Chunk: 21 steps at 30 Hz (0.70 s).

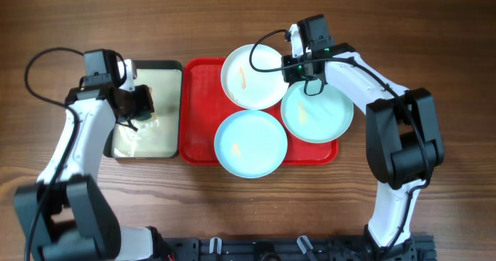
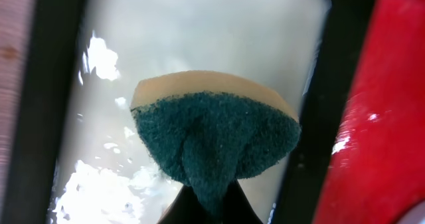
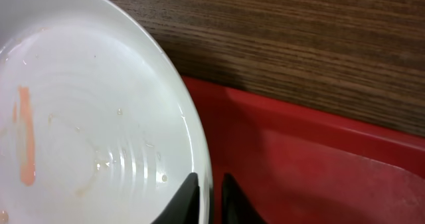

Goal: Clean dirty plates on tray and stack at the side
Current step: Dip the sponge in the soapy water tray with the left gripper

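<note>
The red tray [image 1: 200, 106] holds three plates. A white plate [image 1: 253, 77] with an orange smear sits at the back, one aqua plate [image 1: 250, 143] at the front and another [image 1: 316, 110] at the right. My right gripper [image 1: 293, 63] is at the white plate's right rim. In the right wrist view its fingers [image 3: 211, 184] straddle the rim of that plate [image 3: 86, 117], slightly open, with a sliver of the tray [image 3: 299, 164] showing in the gap. My left gripper [image 1: 143, 104] is shut on a green and yellow sponge [image 2: 216, 127] over the smaller tray.
A black-rimmed tray [image 1: 147, 141] with a cream, wet, foamy inside lies just left of the red tray. Its black rim [image 2: 332, 84] runs beside the sponge. Wooden table [image 1: 434, 44] surrounds both trays.
</note>
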Each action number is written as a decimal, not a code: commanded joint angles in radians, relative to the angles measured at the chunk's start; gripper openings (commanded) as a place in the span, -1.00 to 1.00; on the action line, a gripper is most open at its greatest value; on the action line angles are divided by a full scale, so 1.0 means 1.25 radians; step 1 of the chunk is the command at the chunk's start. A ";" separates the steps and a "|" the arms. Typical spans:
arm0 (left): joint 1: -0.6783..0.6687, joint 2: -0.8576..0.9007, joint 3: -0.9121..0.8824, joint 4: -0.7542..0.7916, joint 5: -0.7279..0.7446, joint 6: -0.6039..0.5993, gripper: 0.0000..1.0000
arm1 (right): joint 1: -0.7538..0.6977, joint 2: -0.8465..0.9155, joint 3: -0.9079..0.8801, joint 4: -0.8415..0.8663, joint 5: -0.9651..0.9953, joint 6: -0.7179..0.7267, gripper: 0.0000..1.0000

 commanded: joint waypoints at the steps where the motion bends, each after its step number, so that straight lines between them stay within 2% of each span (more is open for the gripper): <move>1: 0.000 0.071 -0.009 0.005 0.016 0.015 -0.92 | -0.002 0.015 0.012 0.001 0.010 0.000 -0.70; 7: 0.000 0.126 -0.009 0.033 0.016 0.015 -0.92 | -0.002 0.015 0.012 0.001 0.010 0.001 -0.70; 10: 0.000 0.127 -0.009 0.031 0.016 0.015 -0.72 | -0.002 0.015 0.012 0.001 0.010 0.000 -0.70; 15: 0.000 0.127 -0.009 0.030 0.016 0.015 -0.69 | -0.002 0.015 0.012 0.001 0.010 0.000 -0.69; 17: 0.000 0.127 -0.009 0.030 0.016 0.015 -0.62 | -0.002 0.015 0.012 0.001 0.010 0.000 -0.70; 18: 0.000 0.127 -0.009 0.031 0.016 0.015 -0.52 | -0.002 0.015 0.012 0.001 0.010 0.000 -0.69; 21: 0.000 0.127 -0.009 0.033 0.016 0.015 -0.49 | -0.002 0.015 0.012 0.001 0.010 0.000 -0.69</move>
